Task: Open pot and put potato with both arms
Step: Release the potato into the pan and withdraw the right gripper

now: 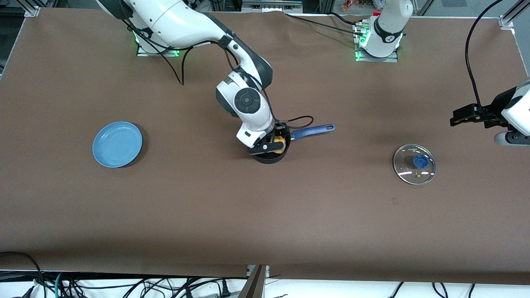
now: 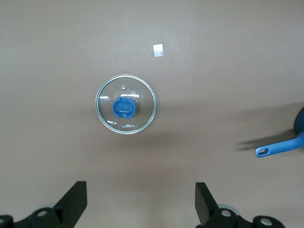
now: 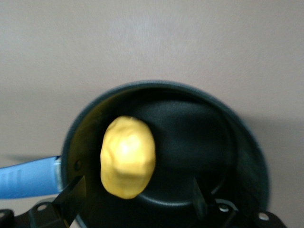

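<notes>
The black pot (image 1: 268, 158) stands mid-table without its lid, its blue handle (image 1: 312, 131) pointing toward the left arm's end. My right gripper (image 1: 270, 145) hangs just over the pot's mouth, fingers spread wide. The yellow potato (image 3: 127, 156) shows inside the pot's rim (image 3: 237, 128), between the open fingers and touching neither; the right gripper (image 3: 137, 187) is open. The glass lid (image 1: 414, 164) with its blue knob lies flat on the table toward the left arm's end. My left gripper (image 1: 455, 119) waits open above the table beside the lid (image 2: 126, 104); the left gripper (image 2: 140, 192) holds nothing.
A flat blue plate (image 1: 117, 144) lies toward the right arm's end of the table. A black cable (image 1: 298, 122) loops beside the pot. A small bit of tape (image 2: 158, 49) sits on the brown cloth near the lid.
</notes>
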Available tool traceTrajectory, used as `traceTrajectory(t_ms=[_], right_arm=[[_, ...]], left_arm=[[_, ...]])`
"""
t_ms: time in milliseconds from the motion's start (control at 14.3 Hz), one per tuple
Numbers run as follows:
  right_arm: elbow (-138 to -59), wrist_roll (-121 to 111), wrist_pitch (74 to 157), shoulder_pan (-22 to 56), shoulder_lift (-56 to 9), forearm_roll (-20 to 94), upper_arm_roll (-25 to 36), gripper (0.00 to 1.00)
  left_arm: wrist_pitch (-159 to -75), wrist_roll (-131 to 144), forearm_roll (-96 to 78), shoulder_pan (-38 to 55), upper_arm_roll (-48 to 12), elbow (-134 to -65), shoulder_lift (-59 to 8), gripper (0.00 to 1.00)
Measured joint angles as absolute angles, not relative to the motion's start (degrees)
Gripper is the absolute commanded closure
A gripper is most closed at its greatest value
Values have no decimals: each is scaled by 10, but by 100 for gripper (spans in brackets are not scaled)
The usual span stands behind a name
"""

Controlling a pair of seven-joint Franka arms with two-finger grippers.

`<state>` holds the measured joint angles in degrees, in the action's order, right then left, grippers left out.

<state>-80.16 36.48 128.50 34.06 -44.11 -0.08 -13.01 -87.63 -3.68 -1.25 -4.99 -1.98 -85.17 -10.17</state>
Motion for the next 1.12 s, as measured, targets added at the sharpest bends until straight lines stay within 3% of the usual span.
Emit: traceTrajectory(t_ms=[210,490,771,1121], right_arm=[[-792,370,1196,339,-372,-2,-92,0],[-792,363,1074,334,-274,-3,20,0],[-794,251,984,326,-218,3,122,0],[-841,56,950,223,-147,33,148,0]], left_arm=[[-876,-24,-13,-50,-20,-852,-102,0],[-876,-20,-12,-50,-20,-852,-102,0],[-876,-16,-12,-48,-20,-852,-102,0],[-876,-15,-12,-46,-20,-852,-102,0]])
